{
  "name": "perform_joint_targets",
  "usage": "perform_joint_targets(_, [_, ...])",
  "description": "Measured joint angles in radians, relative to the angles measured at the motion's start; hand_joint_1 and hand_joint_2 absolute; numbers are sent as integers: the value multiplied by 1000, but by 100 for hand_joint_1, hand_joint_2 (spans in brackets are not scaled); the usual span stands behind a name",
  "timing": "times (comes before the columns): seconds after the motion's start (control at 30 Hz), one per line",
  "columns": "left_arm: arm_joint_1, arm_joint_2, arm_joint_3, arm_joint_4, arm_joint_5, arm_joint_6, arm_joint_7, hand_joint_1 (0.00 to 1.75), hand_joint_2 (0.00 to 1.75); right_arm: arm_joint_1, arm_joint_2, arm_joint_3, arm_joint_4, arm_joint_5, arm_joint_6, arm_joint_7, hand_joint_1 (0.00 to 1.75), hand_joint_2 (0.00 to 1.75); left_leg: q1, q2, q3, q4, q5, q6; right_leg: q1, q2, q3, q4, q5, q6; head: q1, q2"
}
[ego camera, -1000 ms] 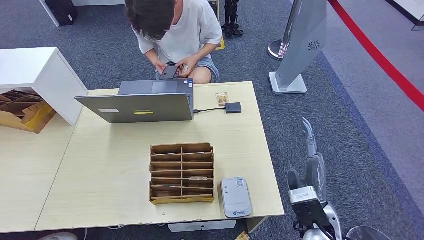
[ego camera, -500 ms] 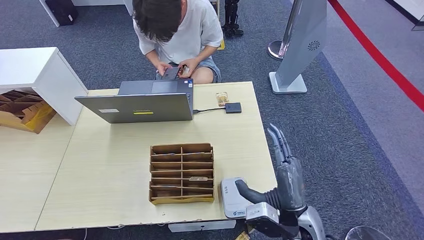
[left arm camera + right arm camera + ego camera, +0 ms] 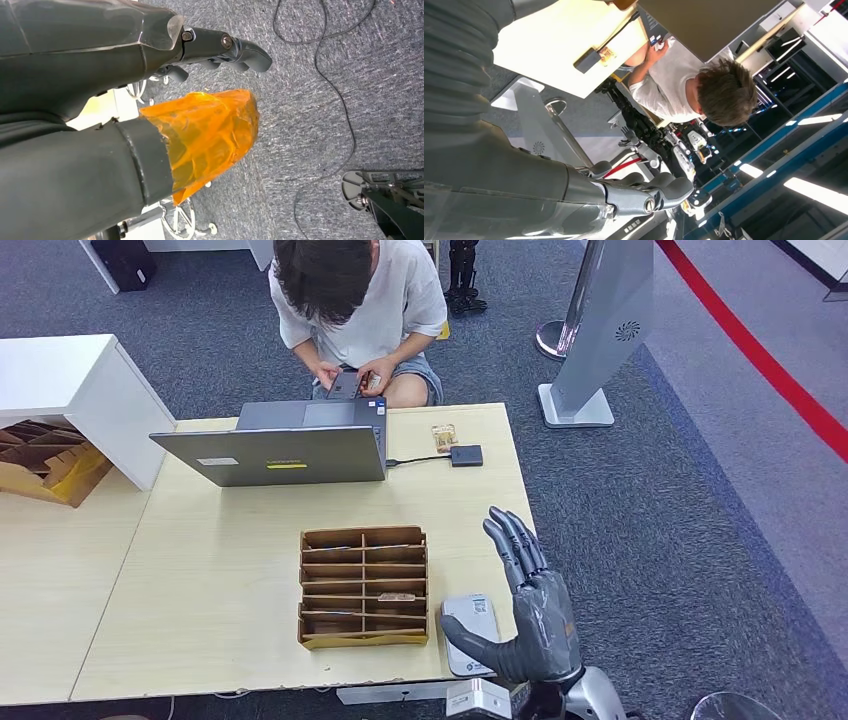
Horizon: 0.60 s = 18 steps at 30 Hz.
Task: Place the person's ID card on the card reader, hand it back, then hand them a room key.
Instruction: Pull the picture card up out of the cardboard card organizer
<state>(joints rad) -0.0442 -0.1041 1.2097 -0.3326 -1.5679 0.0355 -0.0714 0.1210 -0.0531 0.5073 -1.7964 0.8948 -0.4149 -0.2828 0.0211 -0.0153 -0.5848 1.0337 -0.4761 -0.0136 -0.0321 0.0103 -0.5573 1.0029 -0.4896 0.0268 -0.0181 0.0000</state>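
laptop (image 3: 290,445) stands between person (image 3: 355,310) and, seemingly empty, right hand (image 3: 530,615).

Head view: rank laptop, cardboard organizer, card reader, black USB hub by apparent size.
1. laptop
2. cardboard organizer, though it sits nearer the camera than the laptop
3. card reader, partly hidden by the right hand
4. black USB hub

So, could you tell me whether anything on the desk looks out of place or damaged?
Nothing on the desk looks damaged or spilled. The laptop, cardboard key organiser and card reader sit square. One oddity: the left wrist view shows crinkled orange film wrapped over a dark part.
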Motion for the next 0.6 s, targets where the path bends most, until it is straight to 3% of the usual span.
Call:
perform_joint_targets(0.17, [0,2,0,1,0,0,-6,0,0,-9,-6,21,6,39,0,32,0,175,0,0,0,0,0,0,0,0,0,0,0,0,0,0])
perform_joint_targets(0.43, [-1,4,0,1,1,0,-16,0,0,-67,-26,101,53,257,49,209,0,175,0,0,0,0,0,0,0,0,0,0,0,0,0,0])
perform_joint_targets(0.6, [-1,6,0,1,0,-3,-18,0,0,-109,-56,149,98,306,90,268,0,175,0,0,0,0,0,0,0,0,0,0,0,0,0,0])
